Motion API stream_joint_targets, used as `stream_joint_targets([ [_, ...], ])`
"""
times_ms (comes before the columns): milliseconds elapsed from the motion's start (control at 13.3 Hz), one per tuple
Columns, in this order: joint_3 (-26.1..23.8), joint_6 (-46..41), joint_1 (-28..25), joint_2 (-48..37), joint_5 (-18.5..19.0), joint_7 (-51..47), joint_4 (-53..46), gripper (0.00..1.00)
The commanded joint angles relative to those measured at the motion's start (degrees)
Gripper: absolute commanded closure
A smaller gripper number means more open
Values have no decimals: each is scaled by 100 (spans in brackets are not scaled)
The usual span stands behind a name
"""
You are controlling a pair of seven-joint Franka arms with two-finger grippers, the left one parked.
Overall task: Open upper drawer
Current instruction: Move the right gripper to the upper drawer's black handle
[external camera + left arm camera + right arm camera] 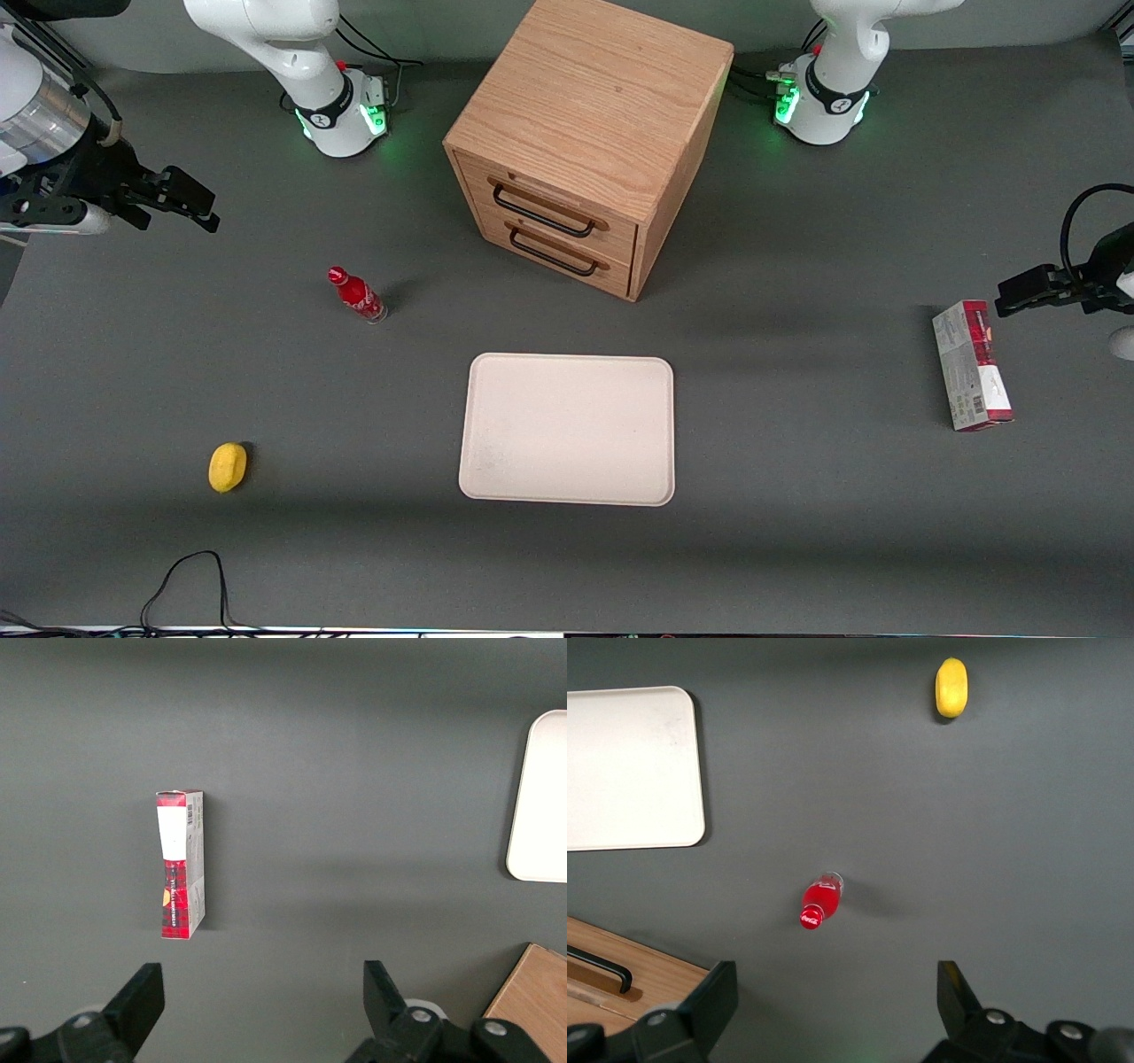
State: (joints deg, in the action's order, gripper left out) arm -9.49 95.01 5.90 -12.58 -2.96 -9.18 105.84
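Grey matting covers the whole worktop, and on it the oak cabinet stands with its two drawer fronts turned toward the front camera. Your target is the upper drawer, flush and fully closed, set above the lower drawer. It lies well apart from the pincer, which hangs in the air at the working arm's end of the worktop with its fingers spread wide and nothing between them; the right wrist view confirms the wide gap.

Take hold at the thin black wire handle, and only there: the front is smooth wood with no other purchase. The handle looks rigid and stands a little proud of the front, so you should be able to slip one finger in between wire and wood and close across it near its middle, which should keep the box from twisting in its runners. Expect a light, stiff, shallow box that slides rather than lifts; pull straight out along the drawer's own axis. The cabinet sits skewed to the worktop edges, so line the pincer up with the front first. The wire is slender and likely slick, so grip firmly.

Between pincer and cabinet stands a red cola bottle, upright, nearer the camera than the pincer; it could topple if brushed. A yellow lemon-like object lies nearer the camera than the bottle, and a cream tray lies in front of the cabinet.
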Motion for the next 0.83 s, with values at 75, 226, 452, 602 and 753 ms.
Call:
stream_joint_targets([
  [75, 26, -114, -72, 124, 76, 48, -195, 0],
  [226, 17, -114, -72, 351, 50, 65, -396, 0],
  [452, -429, -359, -142, 1071, 23, 118, -1238, 0],
  [602, -1121, -483, -151, 1336, 50, 39, -1574, 0],
  [753, -1711, -474, -160, 1503, 59, 56, -1715, 0],
])
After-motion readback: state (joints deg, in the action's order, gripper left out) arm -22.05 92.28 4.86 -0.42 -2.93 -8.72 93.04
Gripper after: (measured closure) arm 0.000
